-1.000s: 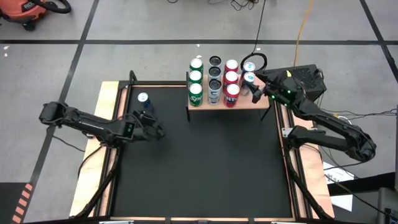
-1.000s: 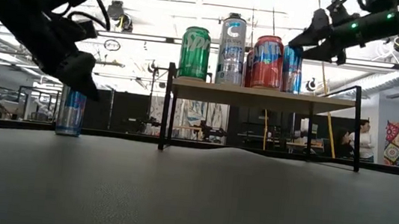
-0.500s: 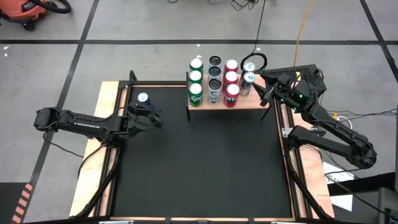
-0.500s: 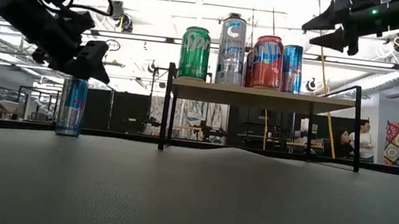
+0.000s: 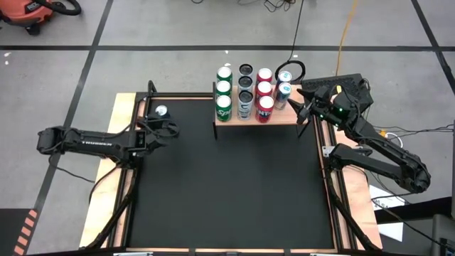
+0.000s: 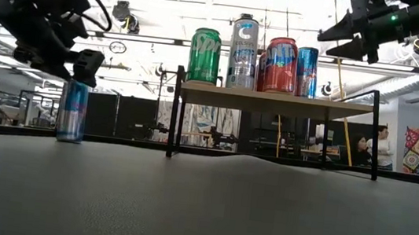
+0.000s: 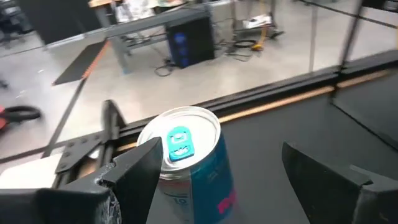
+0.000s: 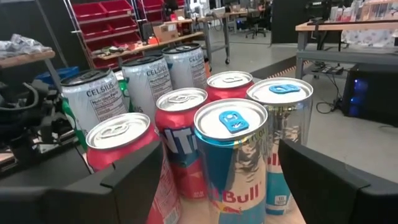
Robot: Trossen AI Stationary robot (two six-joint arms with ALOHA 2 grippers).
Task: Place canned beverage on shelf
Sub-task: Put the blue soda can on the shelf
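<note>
A blue can (image 5: 162,111) stands upright on the black mat at the far left; it also shows in the low view (image 6: 72,111) and the left wrist view (image 7: 189,162). My left gripper (image 5: 162,126) is open, just above and near of this can, touching nothing. The shelf (image 5: 288,118), a light-wood top on black legs (image 6: 275,101), carries green, silver, red and blue cans. My right gripper (image 5: 299,115) is open and empty at the shelf's right end, raised above it (image 6: 337,37). The nearest blue can (image 8: 233,155) stands on the shelf before its fingers.
The black mat (image 5: 227,185) has a wooden frame with black rails along its sides. A cable coil (image 5: 290,71) lies behind the shelf. A red vacuum (image 5: 32,14) stands on the floor at the far left. A person (image 6: 384,149) shows in the room beyond.
My left gripper has gone toward the table's far left, up to the blue can on the mat, and stays open. My right gripper has drawn back from the blue can on the shelf, toward the right and upward; that can stays standing on the shelf.
</note>
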